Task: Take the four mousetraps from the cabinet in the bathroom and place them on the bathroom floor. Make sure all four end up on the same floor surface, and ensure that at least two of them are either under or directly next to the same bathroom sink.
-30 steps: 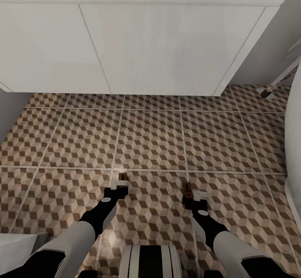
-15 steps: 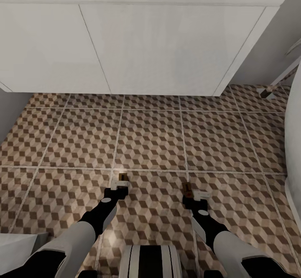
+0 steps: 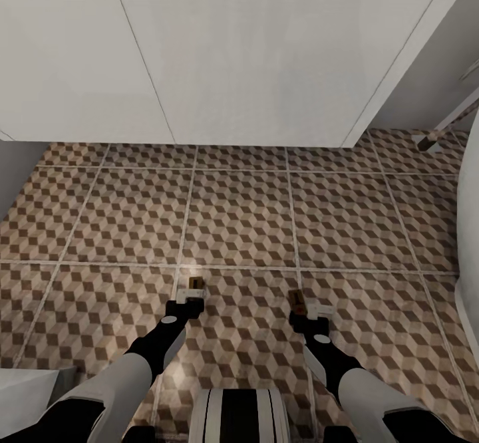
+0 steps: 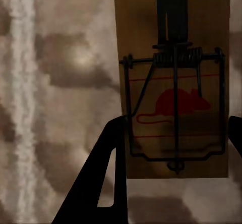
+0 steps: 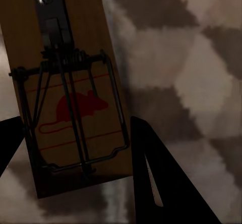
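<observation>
Wooden mousetraps, one per arm: left gripper (image 3: pixel 193 293) pinches one mousetrap (image 4: pixel 174 82), right gripper (image 3: pixel 310 308) pinches the other mousetrap (image 5: pixel 70 103), both above the bathroom floor (image 3: pixel 239 217), sink (image 3: pixel 219 64) close ahead. Prob. light, stiff, thin; grip board edges, avoid the wire spring.

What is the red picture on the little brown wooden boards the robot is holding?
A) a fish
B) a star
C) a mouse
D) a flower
C: the flat brown wooden mousetrap in the left pincer has a red mouse outline under its thin wire, and so does the one in the right pincer.
</observation>
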Controlling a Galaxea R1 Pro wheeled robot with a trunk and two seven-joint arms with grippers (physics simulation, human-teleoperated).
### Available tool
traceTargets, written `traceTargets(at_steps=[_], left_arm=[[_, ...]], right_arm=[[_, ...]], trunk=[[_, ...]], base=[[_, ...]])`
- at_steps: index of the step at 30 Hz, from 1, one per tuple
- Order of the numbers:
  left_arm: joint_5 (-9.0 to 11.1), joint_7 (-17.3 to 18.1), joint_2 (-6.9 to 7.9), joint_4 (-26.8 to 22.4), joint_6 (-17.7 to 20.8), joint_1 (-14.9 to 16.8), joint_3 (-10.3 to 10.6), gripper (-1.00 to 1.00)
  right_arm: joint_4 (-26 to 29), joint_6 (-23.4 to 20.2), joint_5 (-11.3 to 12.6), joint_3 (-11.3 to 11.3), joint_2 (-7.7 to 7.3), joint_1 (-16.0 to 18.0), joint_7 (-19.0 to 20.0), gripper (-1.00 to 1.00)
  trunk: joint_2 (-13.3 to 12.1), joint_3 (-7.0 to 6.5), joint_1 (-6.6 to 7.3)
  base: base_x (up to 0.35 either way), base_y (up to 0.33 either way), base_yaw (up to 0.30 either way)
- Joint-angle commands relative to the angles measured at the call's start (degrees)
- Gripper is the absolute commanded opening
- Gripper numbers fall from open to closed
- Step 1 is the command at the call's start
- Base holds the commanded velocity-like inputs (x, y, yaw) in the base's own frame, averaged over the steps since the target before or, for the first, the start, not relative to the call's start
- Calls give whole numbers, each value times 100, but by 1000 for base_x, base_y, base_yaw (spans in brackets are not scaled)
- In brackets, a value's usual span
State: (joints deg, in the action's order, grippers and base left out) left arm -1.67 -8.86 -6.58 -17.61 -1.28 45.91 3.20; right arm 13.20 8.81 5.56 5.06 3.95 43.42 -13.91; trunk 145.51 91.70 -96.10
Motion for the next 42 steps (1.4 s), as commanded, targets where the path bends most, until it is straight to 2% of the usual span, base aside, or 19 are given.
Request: traceTargets(at_steps=[1,4,42], left_arm=[[-23,-54,3,7,-10,4,37,-100],[-20,-47,5,10,-8,2,39,-100],[-22,-50,-4,13,51,-2,50,-100]], right_arm=[[-6,24,73,55,-1,4,-49,-100],[-4,24,70,56,0,6,-50,-100],[180,-32,70,45,-27,5,-50,-100]], trunk=[[3,26,-1],[7,92,-9],[7,92,-9]], base=[[0,0,0],[0,0,0],[0,0,0]])
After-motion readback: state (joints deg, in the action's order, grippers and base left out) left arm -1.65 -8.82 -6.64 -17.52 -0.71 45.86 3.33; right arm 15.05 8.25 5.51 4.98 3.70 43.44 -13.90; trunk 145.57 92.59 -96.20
